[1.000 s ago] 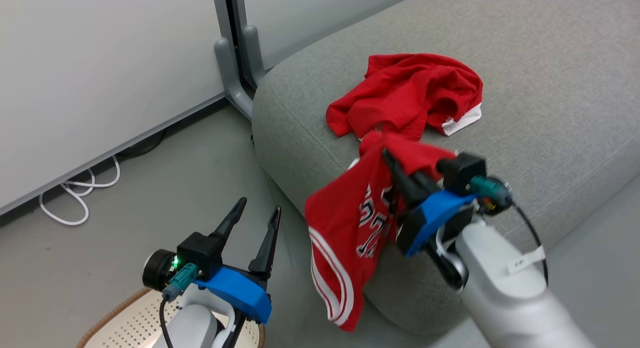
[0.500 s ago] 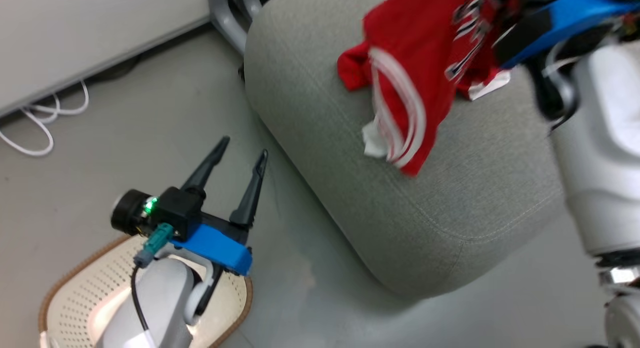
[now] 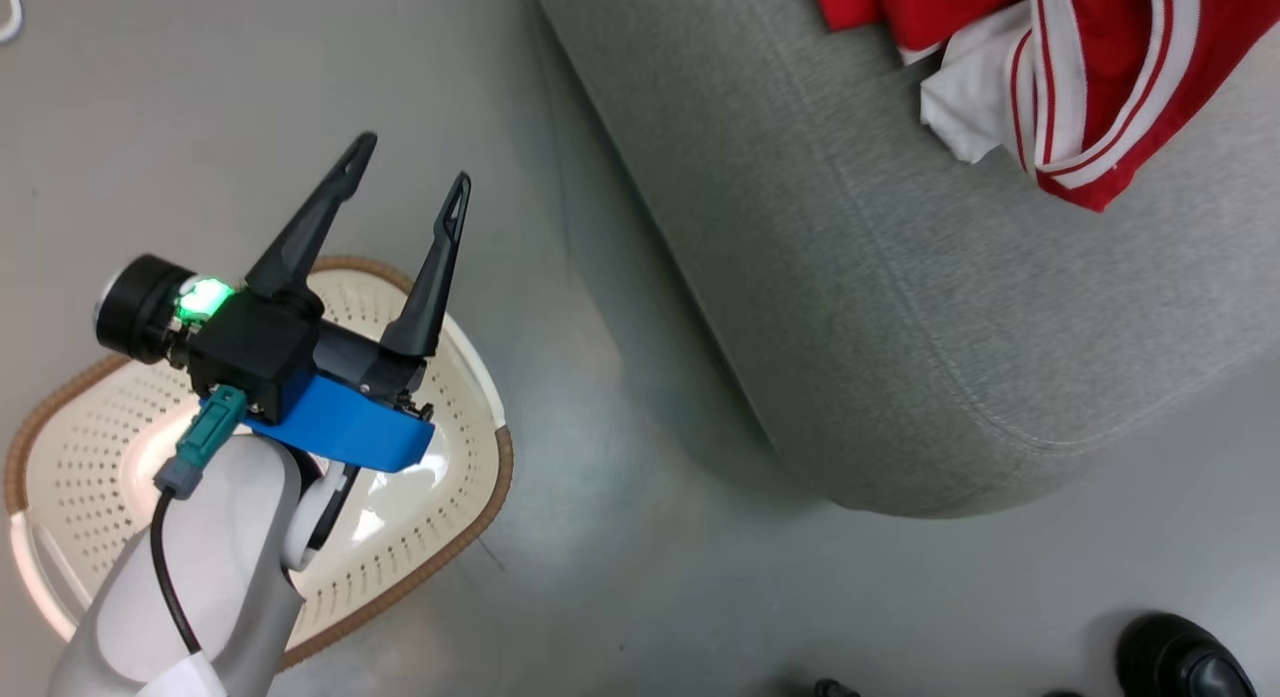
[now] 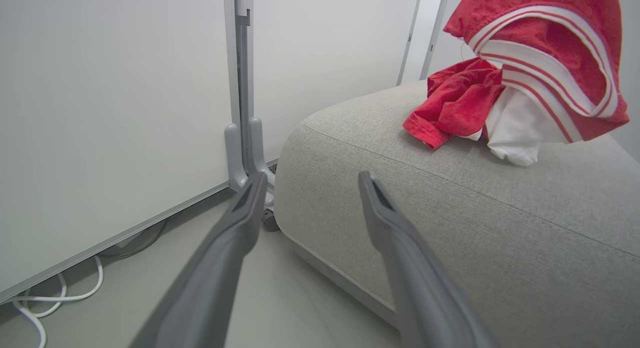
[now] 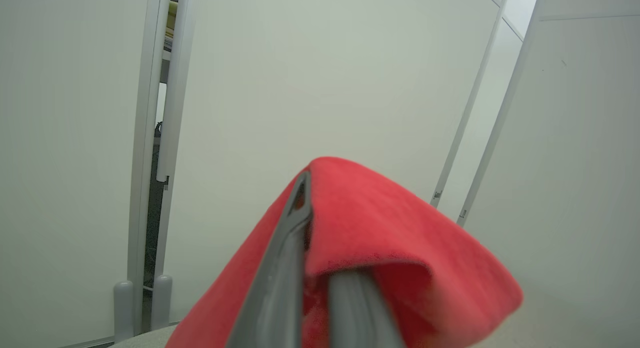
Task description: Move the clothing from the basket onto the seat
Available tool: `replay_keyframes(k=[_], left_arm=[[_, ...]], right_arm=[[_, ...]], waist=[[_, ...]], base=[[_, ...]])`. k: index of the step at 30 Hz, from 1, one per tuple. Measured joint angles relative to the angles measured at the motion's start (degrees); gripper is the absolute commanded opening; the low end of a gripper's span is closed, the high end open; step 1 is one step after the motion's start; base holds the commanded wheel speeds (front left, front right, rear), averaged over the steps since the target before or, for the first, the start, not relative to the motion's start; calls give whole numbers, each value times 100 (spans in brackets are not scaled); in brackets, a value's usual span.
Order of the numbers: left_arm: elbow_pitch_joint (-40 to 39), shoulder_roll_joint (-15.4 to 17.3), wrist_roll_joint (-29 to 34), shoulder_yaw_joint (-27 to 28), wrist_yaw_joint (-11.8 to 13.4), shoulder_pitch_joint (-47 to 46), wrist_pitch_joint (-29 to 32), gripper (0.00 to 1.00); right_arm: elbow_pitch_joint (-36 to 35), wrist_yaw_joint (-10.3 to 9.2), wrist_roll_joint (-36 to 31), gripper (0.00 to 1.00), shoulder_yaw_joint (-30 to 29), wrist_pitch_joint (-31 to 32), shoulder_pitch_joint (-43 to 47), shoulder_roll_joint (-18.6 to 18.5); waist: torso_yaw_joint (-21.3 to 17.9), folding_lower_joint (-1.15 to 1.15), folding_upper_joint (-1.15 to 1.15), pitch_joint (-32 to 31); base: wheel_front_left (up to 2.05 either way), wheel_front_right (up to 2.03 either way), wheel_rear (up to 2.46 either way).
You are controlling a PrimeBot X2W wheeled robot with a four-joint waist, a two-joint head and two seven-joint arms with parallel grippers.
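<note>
In the right wrist view my right gripper (image 5: 307, 208) is shut on a fold of red clothing (image 5: 400, 238) that drapes over its fingers. This striped red garment (image 3: 1100, 77) hangs just above the grey seat (image 3: 900, 327), its white-trimmed hem (image 4: 550, 53) close to the cushion. A second red garment (image 4: 455, 103) lies crumpled on the seat behind it. My left gripper (image 3: 412, 162) is open with nothing in it, above the cream basket (image 3: 495, 457) on the floor. From the left wrist, the left gripper (image 4: 312, 179) points at the seat's (image 4: 450, 213) corner.
White partition panels with a grey post foot (image 4: 245, 153) stand behind the seat. White cables (image 4: 60, 293) lie on the floor by the panel. A dark rounded object (image 3: 1180, 657) sits at the bottom right of the head view.
The head camera has tilted down toward the basket and floor. My right gripper has lifted the striped garment from the seat's front edge up over the cushion. The left gripper stays open.
</note>
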Motion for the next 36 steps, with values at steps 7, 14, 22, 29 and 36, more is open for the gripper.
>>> replay_keyframes(k=[7,14,22,29,36], left_arm=[[-415,144,100,10,8,-190,38,100],[-528,120,144,-91,38,-270,63,100],[-402,59,103,-110,40,-292,33,100],[-357,71,87,-87,65,-291,23,100],[-302,54,86,-79,85,-291,15,100]], right_arm=[[609,0,-137,0,-146,-12,162,9],[1496,0,-258,0,-188,-160,348,123],[2043,1,-290,23,-172,-335,426,69],[2186,1,-289,100,-93,-383,435,5],[2249,0,-348,100,-74,-401,425,62]], waist=[[245,0,0,576],[463,0,0,805],[553,-1,0,690],[532,-1,0,630],[520,-1,0,611]], base=[[0,0,0],[0,0,0],[0,0,0],[0,0,0],[0,0,0]])
